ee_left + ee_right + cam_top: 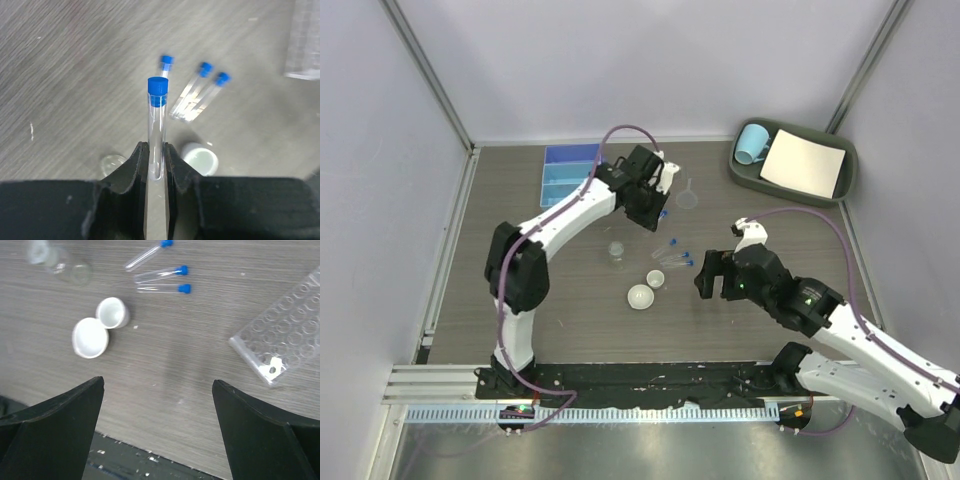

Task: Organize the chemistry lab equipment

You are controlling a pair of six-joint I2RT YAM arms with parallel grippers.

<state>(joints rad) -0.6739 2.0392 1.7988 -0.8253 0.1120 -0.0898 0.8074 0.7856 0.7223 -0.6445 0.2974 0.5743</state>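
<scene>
My left gripper (156, 147) is shut on the lower end of a clear blue-capped tube (157, 120), which stands upright above the table. From above, this left gripper (662, 208) hangs beside the clear funnel (688, 197). Three more blue-capped tubes (192, 92) lie on the wood below. A small clear beaker (617, 250) and two white dishes (640, 296) sit nearby. My right gripper (158, 384) is open over bare table, with nothing between its fingers. The clear tube rack (285, 337) lies to its right; in the top view it is hidden under the right arm.
A dark green tray (851, 160) at the back right holds a light-blue mug (752, 142) and a white paper sheet (805, 163). A blue compartmented tray (568, 172) lies at the back left. Walls close in the table's sides and back.
</scene>
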